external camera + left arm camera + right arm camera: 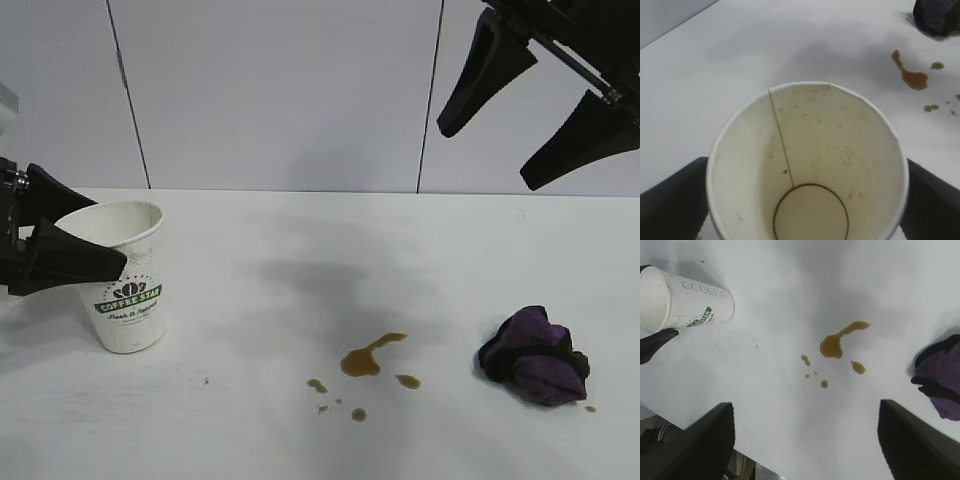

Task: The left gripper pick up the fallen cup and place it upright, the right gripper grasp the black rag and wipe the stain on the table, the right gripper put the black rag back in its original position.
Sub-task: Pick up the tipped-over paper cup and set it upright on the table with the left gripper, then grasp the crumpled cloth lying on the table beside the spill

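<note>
Jaws of the left gripper (105, 240) stand spread either side of the upright cup (127, 290) at the tabletop's (300, 440) left, a light, crushable paper thing, while the right gripper (535, 115), jaws also spread, hangs above the soft purple rag (535, 355), best pinched at its bunched top.

Behind everything stood a pale grey panelled wall (280, 90), plain and flat. Two thin dark seams split it into broad panels, one (128, 95) leaning slightly over on the left side, the other (430, 95) running nearly straight down on the right. A sliver of the same wall (670, 15) showed as a grey corner in the left wrist view. In the right wrist view, something small with black and white stripes (662, 432) sat low in the dark, too dim to identify.
</note>
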